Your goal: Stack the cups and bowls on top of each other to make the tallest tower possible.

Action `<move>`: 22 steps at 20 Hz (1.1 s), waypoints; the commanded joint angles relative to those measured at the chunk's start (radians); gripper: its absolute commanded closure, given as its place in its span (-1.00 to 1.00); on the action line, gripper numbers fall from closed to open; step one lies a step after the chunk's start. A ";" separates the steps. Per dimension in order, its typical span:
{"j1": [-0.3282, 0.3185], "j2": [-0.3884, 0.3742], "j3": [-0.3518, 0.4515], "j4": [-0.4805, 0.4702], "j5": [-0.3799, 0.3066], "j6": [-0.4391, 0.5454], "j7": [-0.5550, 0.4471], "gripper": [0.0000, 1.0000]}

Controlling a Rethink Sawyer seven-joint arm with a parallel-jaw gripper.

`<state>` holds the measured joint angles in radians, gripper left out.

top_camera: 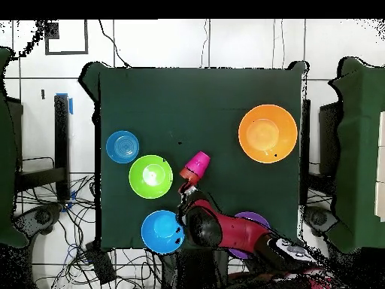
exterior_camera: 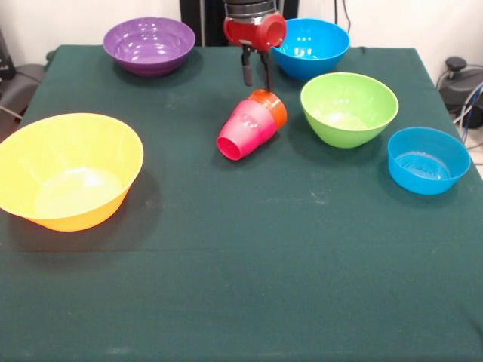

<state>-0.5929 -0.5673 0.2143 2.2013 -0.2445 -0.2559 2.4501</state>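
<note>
A red-pink cup [exterior_camera: 240, 132] lies tilted on its side mid-table, nested with an orange cup [exterior_camera: 272, 105] at its far end; together they make a short toppled stack. The stack also shows in the overhead view, red-pink [top_camera: 198, 162] and orange [top_camera: 187, 175]. My gripper [exterior_camera: 256, 79] hangs just above and behind the orange cup with its fingers apart, holding nothing. It also shows in the overhead view [top_camera: 184, 194]. No purple or lime green cup is in view.
Five bowls ring the stack: orange-yellow [exterior_camera: 45, 143] at the left, purple [exterior_camera: 149, 56] far left, blue [exterior_camera: 311, 60] far right, lime green [exterior_camera: 355, 124] right of the cups, small blue [exterior_camera: 426, 177] at the right edge. The arm [top_camera: 225, 229] partly covers the purple bowl [top_camera: 254, 220].
</note>
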 commanded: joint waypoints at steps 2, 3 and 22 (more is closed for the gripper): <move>0.085 0.032 -0.039 -0.101 0.087 -0.066 0.144 -1.00; 0.097 0.035 -0.049 -0.105 0.095 -0.077 0.144 -1.00; 0.175 0.030 -0.111 -0.120 0.167 -0.081 0.124 -1.00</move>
<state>-0.4234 -0.5716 0.0816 2.1885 -0.1401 -0.3516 2.4501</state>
